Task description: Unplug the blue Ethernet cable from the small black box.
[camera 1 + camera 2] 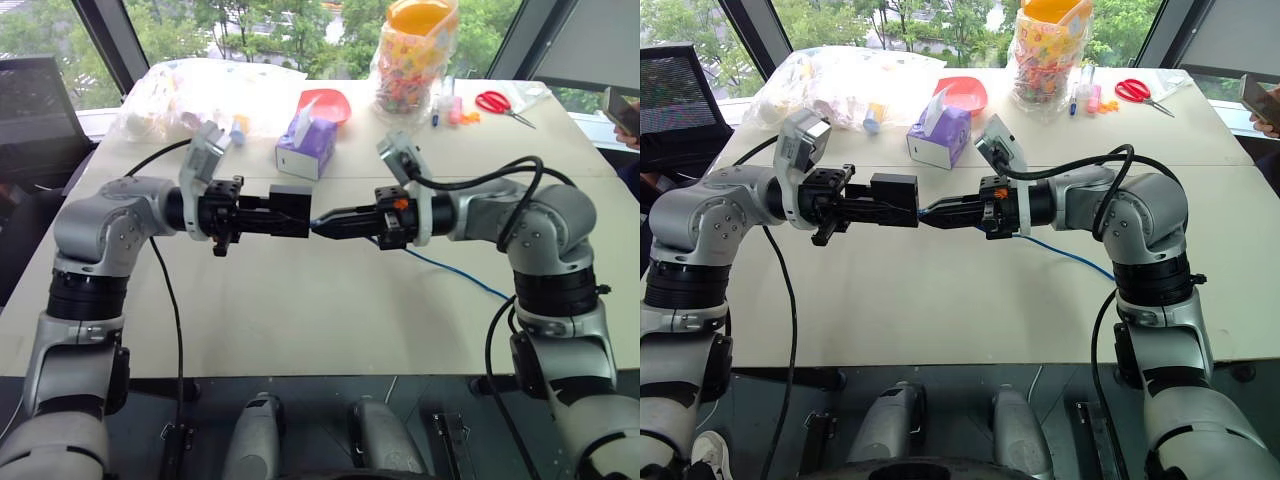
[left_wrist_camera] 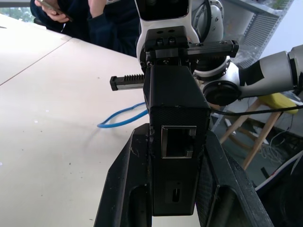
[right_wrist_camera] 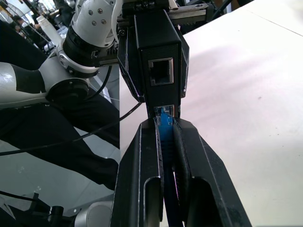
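Above the table's middle, my left gripper point(image 1: 284, 214) is shut on the small black box point(image 1: 291, 203) and holds it level. In the left wrist view the small black box point(image 2: 176, 99) stands between the fingers point(image 2: 124, 175), with an empty port facing the camera. From the other side my right gripper point(image 1: 321, 225) meets the box, shut on the plug end of the blue Ethernet cable point(image 3: 165, 137). The plug sits at the box's lower port. From there the blue Ethernet cable point(image 1: 455, 272) trails down onto the table and out of sight behind my right arm.
A purple tissue box point(image 1: 307, 146), a red bowl point(image 1: 326, 102), a clear plastic bag point(image 1: 190, 95), a bag of colourful bits point(image 1: 414, 60) and red scissors point(image 1: 504, 104) lie at the table's far side. A person point(image 1: 625, 115) holding a phone sits at the right.
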